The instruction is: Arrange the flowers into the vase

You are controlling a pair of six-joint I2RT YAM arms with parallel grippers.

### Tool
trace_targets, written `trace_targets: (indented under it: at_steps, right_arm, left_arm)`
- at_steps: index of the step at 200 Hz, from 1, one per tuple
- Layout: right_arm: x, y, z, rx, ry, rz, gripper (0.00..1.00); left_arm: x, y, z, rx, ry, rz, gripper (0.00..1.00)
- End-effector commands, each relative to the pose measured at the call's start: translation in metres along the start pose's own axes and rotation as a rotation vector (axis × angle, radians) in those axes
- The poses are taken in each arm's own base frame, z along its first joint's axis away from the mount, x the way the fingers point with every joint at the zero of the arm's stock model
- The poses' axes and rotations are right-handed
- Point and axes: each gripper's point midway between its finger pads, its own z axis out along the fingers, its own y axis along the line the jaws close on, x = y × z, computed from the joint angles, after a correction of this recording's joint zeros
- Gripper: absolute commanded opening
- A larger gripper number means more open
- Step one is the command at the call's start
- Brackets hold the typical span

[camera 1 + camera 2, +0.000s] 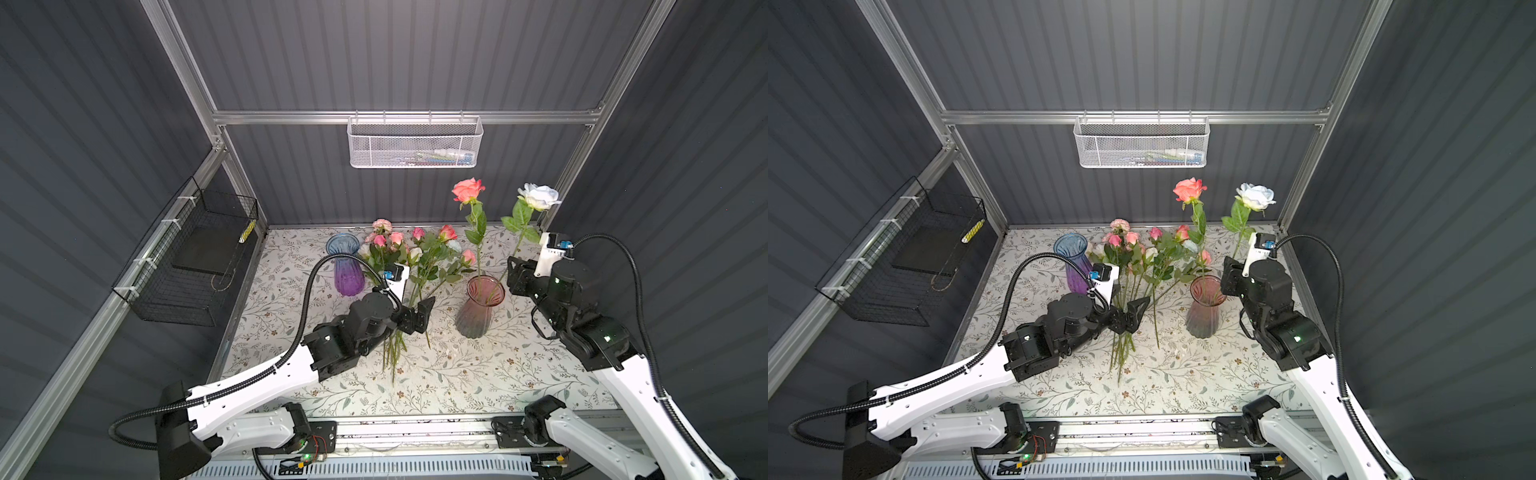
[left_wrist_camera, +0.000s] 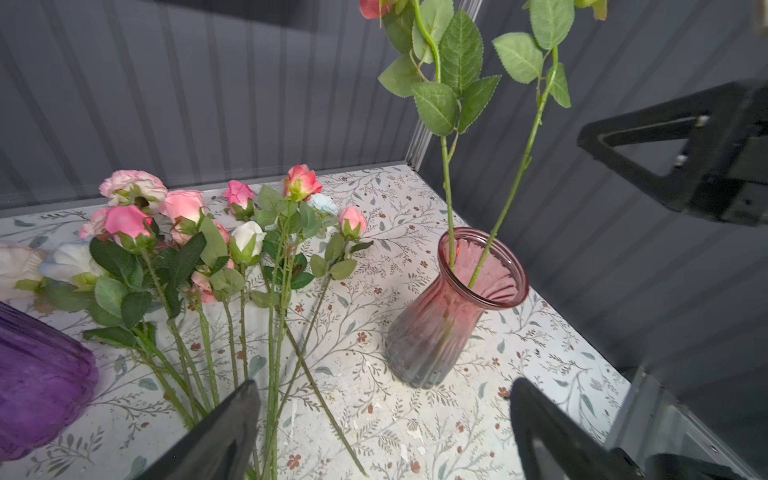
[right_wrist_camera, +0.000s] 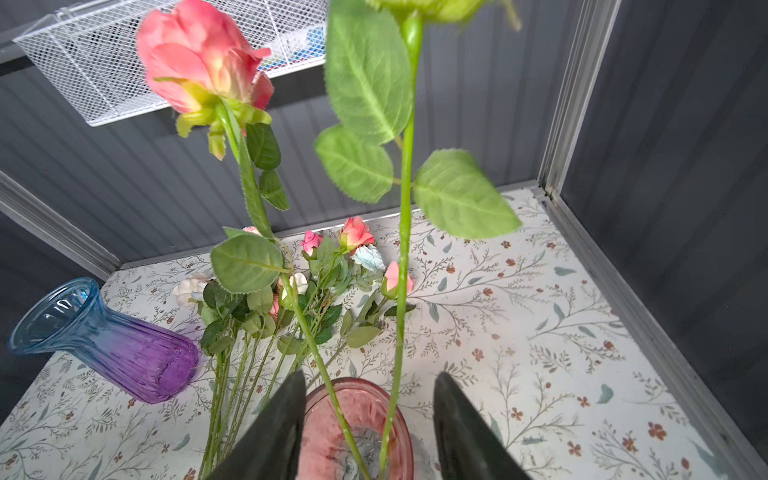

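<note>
Jo: Over the pink vase (image 1: 473, 322) mouth sits the right hand (image 3: 368, 378). Its fingers are parted, and the pale blue rose (image 1: 538, 195) stem stands just beyond their tips with neither finger touching it.

Sam: Gripping anything?

Jo: No, nothing. The foot of the stem is inside the vase and the rose leans right in both top views. The coral rose (image 1: 467, 189) stands in the same vase, close to upright.

Sam: Left hand?

Jo: The left hand (image 2: 382, 384) is spread wide, over the bare stem ends of the loose flowers (image 1: 419, 257), and it holds nothing. Can't tell how high its fingers are above the stems, or if one touches them.

Sam: Where's the rest of the bunch?

Jo: Flat on the table (image 1: 498, 374), blooms toward the back wall and stems fanned toward the front — between the two vases. The blue-purple vase (image 1: 347, 270) stands upright just left of the blooms.
</note>
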Motion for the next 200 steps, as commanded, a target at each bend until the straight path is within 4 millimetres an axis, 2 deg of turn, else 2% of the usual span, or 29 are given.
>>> trace_targets:
  at_steps: [1,13,26,35,46,54,81,95,100,115,143,179,200]
  right_arm:
    - [0.002,0.001,-0.012,-0.029,0.024,0.023,0.57]
    - [0.001,-0.001,-0.025,-0.041,0.016,0.05,0.58]
    - [0.003,-0.002,-0.037,-0.064,0.013,0.079,0.58]
    - [0.006,-0.004,-0.043,-0.07,0.017,0.098,0.57]
    - [0.012,-0.005,-0.049,-0.086,0.024,0.109,0.57]
    - [0.017,-0.008,-0.052,-0.086,0.026,0.123,0.56]
    - [0.04,-0.018,-0.051,-0.065,0.046,0.133,0.56]
    - [0.05,-0.02,-0.049,-0.06,0.068,0.133,0.56]
    - [0.053,-0.02,-0.048,-0.061,0.076,0.136,0.56]
    - [0.063,-0.019,-0.045,-0.067,0.098,0.145,0.56]
    - [0.071,-0.022,-0.042,-0.061,0.107,0.16,0.58]
    - [0.076,-0.024,-0.04,-0.049,0.113,0.144,0.59]
    - [0.078,-0.024,-0.038,-0.052,0.113,0.141,0.59]
  left_arm:
    - [0.009,0.025,0.018,-0.161,-0.002,-0.002,0.88]
    - [0.024,0.042,0.032,-0.245,0.067,-0.003,0.85]
    - [0.04,0.069,0.05,-0.336,0.162,-0.048,0.75]
    - [0.053,0.087,0.064,-0.358,0.239,-0.101,0.63]
    - [0.071,0.102,0.081,-0.343,0.319,-0.137,0.42]
    - [0.081,0.108,0.09,-0.354,0.367,-0.111,0.36]
    - [0.105,0.108,0.118,-0.341,0.531,0.065,0.37]
    - [0.118,0.102,0.13,-0.29,0.624,0.146,0.41]
    - [0.111,0.096,0.136,-0.266,0.633,0.167,0.42]
    - [0.126,0.088,0.146,-0.202,0.736,0.236,0.45]
    - [0.146,0.087,0.157,-0.187,0.877,0.31,0.43]
    - [0.168,0.07,0.161,-0.154,0.973,0.442,0.41]
    - [0.177,0.082,0.162,-0.219,1.011,0.487,0.4]
